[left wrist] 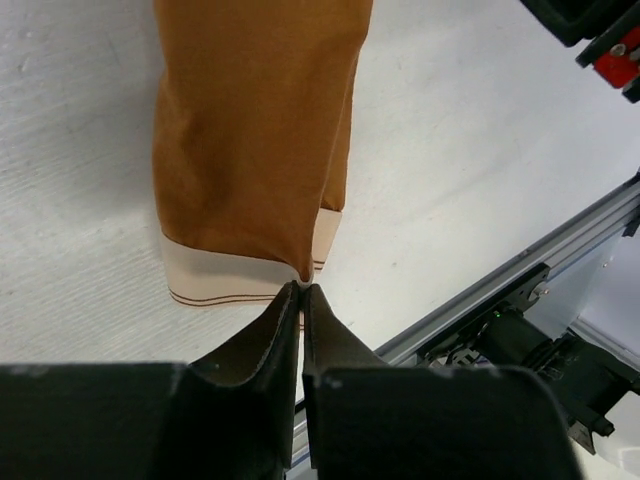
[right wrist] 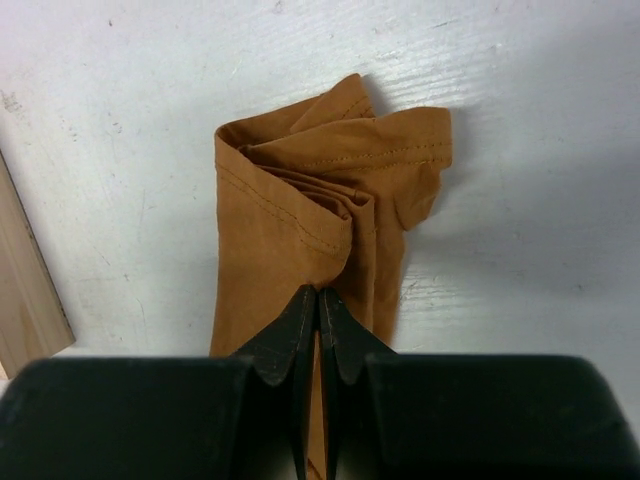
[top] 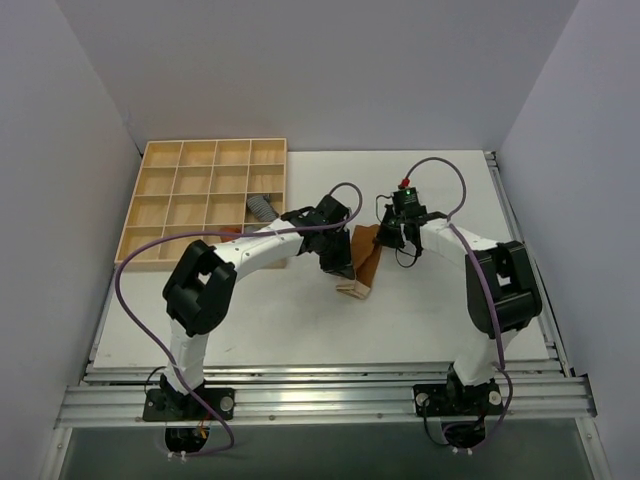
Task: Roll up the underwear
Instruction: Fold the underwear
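The caramel-brown underwear (top: 367, 262) lies folded into a long strip on the white table, its pale beige band (top: 354, 290) at the near end. My left gripper (top: 342, 268) is shut on the corner of the band (left wrist: 240, 275), seen in the left wrist view with the brown fabric (left wrist: 255, 130) stretching away. My right gripper (top: 392, 240) is shut on a fold of the underwear (right wrist: 310, 200) near its bunched far end in the right wrist view.
A wooden compartment tray (top: 200, 195) stands at the back left, with a grey rolled cloth (top: 262, 207) in one cell. A metal rail (top: 320, 395) runs along the table's near edge. Its edge shows in the left wrist view.
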Action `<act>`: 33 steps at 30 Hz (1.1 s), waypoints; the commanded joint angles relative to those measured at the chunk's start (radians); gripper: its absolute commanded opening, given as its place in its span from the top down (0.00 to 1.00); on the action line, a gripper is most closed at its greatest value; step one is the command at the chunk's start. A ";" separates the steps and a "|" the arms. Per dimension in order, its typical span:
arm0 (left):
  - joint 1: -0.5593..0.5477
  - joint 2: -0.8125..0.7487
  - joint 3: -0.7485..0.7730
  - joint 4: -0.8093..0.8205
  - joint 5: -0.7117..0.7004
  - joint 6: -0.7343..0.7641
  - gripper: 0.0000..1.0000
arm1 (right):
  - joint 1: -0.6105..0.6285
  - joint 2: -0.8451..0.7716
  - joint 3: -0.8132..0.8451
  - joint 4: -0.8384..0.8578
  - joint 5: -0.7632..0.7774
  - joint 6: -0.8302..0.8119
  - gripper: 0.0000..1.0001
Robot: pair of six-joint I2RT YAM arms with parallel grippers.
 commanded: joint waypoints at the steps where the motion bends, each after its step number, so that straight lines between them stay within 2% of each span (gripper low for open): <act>1: -0.012 0.028 0.052 0.074 0.041 -0.013 0.87 | -0.011 -0.072 -0.015 0.050 -0.015 -0.030 1.00; 3: -0.028 0.072 0.066 0.073 0.055 -0.004 0.85 | -0.019 -0.074 -0.023 0.055 -0.009 -0.026 1.00; 7: -0.064 0.103 0.048 0.119 0.082 0.008 0.73 | -0.037 -0.074 -0.037 0.057 -0.011 -0.035 0.99; 11: -0.071 0.068 0.002 0.208 0.125 -0.004 0.57 | -0.057 -0.078 -0.045 0.046 -0.008 -0.056 0.89; 12: -0.069 0.062 0.009 0.211 0.133 0.001 0.55 | -0.058 -0.080 -0.045 0.041 -0.003 -0.061 0.81; 16: -0.055 0.025 0.055 0.179 0.130 0.021 0.52 | -0.060 -0.132 -0.066 0.020 -0.009 -0.050 0.65; 25: 0.046 -0.087 0.031 0.128 0.127 0.053 0.46 | -0.011 -0.231 -0.190 -0.002 -0.061 -0.009 0.52; 28: 0.104 -0.127 -0.044 0.134 0.136 0.056 0.46 | 0.003 -0.241 -0.239 -0.002 -0.093 -0.006 0.43; 33: 0.158 -0.176 -0.145 0.131 0.136 0.076 0.47 | 0.023 -0.248 -0.298 -0.003 -0.093 -0.018 0.41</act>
